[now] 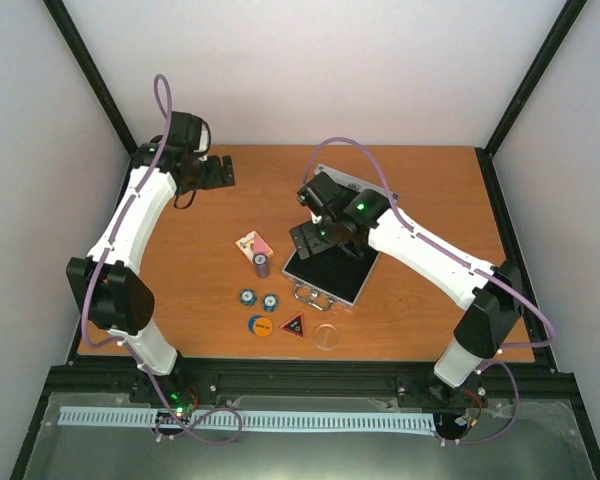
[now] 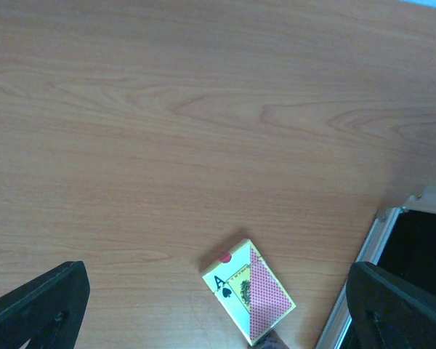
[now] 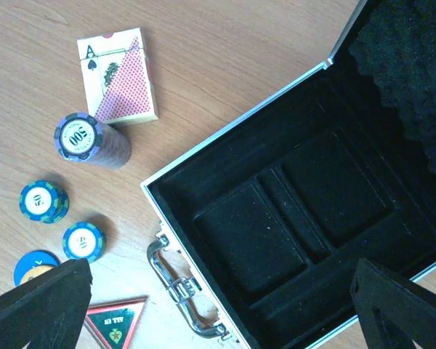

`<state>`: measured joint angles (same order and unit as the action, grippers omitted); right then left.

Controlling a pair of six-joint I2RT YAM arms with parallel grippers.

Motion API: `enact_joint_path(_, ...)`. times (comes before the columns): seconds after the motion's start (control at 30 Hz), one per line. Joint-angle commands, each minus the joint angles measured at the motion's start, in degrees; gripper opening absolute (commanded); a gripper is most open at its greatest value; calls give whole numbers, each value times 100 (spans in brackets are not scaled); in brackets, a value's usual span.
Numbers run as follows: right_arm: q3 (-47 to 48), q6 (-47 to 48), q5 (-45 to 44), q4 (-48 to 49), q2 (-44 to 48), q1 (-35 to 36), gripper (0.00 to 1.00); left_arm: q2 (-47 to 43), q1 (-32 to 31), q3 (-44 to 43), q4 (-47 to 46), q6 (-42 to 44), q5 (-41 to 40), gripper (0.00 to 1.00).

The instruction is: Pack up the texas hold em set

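The silver case (image 1: pixel 352 290) lies open mid-table, its black lining (image 3: pixel 276 233) empty, its metal handle (image 3: pixel 178 291) facing the near edge and its lid (image 1: pixel 365 185) raised behind. My right gripper (image 1: pixel 310 242) hovers open over the case's left side (image 3: pixel 219 275). Left of the case lie the pink-white card pack (image 1: pixel 252 243) (image 3: pixel 116 76) and a tall chip stack (image 1: pixel 263 265) (image 3: pixel 80 137). Two short chip piles (image 1: pixel 247 297) (image 1: pixel 270 301), an orange disc (image 1: pixel 261 325), a black-red triangle (image 1: pixel 293 325) and a clear disc (image 1: pixel 327 336) sit nearer. My left gripper (image 1: pixel 218 172) hangs open and empty at the back left, with the card pack (image 2: pixel 248 299) in its view.
The wooden table (image 1: pixel 190 290) ends in black frame rails on each side (image 1: pixel 495 190). Egg-crate foam (image 3: pixel 414 65) lines the raised lid. The case's aluminium edge (image 2: pixel 363 262) shows at the right of the left wrist view.
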<state>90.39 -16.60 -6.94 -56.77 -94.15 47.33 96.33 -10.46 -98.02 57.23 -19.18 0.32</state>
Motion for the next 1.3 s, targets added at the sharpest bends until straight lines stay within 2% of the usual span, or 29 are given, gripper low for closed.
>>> enact_joint_path(0.0, 236, 1, -131, 84, -86, 66, 100, -36, 9, -450, 203, 242, -81, 100)
enact_joint_path(0.23, 250, 97, 203, 285, -206, 66, 100, -254, 11, -207, 170, 308, -133, 100)
enact_joint_path(0.43, 818, 230, 391, -75, -723, 66, 92, -388, 9, -71, 93, 176, -56, 100)
enact_joint_path(0.8, 1136, 398, 1034, 26, -1706, 421, 85, -581, 9, 213, -62, 169, -121, 100)
enact_joint_path(1.0, 1598, 513, 1338, 54, -2259, 575, 76, -621, 9, 309, -107, 107, 122, 100)
enact_joint_path(1.27, 1787, 584, 1622, 79, -2731, 584, 76, -607, 13, 396, -139, 58, 187, 100)
